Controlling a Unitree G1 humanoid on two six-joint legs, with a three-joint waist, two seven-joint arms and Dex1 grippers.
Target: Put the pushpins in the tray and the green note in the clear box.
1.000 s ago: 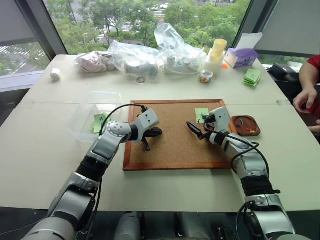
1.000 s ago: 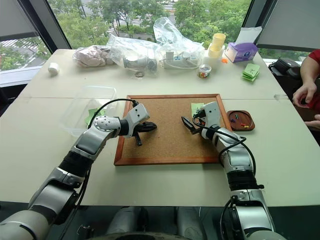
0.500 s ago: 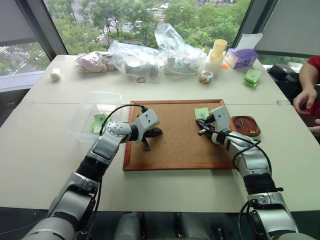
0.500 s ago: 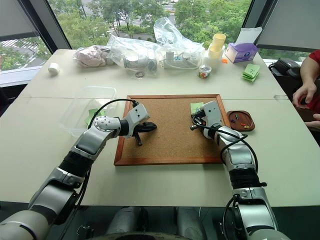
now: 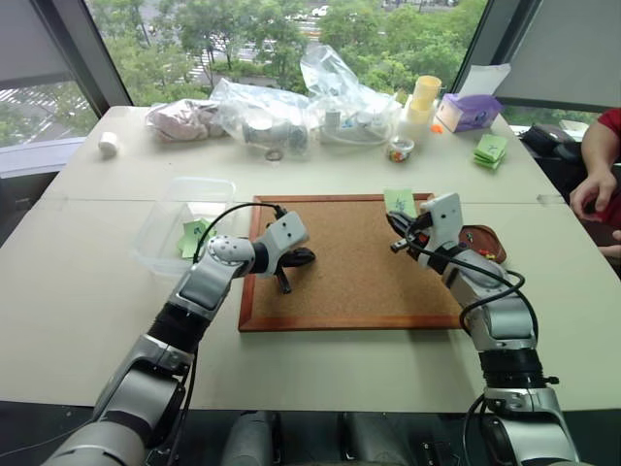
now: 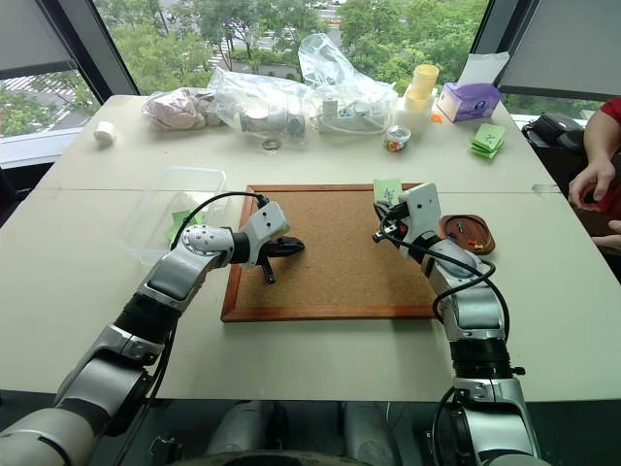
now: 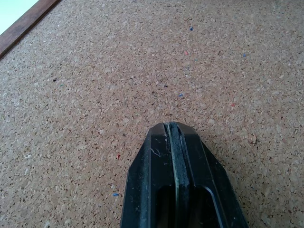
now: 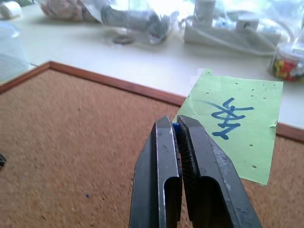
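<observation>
A few pushpins (image 6: 468, 233) already lie in the tray (image 6: 482, 244), the right gripper (image 8: 176, 130) is clamped on another, the left gripper (image 7: 172, 137) is closed empty, and the green note (image 8: 232, 128) awaits the clear box (image 5: 182, 221).

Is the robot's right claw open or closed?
Closed: the right gripper has its black fingers pressed together, a bit of blue pinched at the tips.

The corkboard (image 5: 340, 262) has a rough, speckled, matt cork face inside a smooth reddish wood frame. The green note (image 8: 237, 124) is thin matt paper, pricked with small holes and inked in blue. The clear box (image 5: 184, 223) is glossy see-through plastic. The table (image 5: 87, 291) looks smooth and matt. The bags (image 5: 291, 107) at the back are crinkled, shiny plastic.
</observation>
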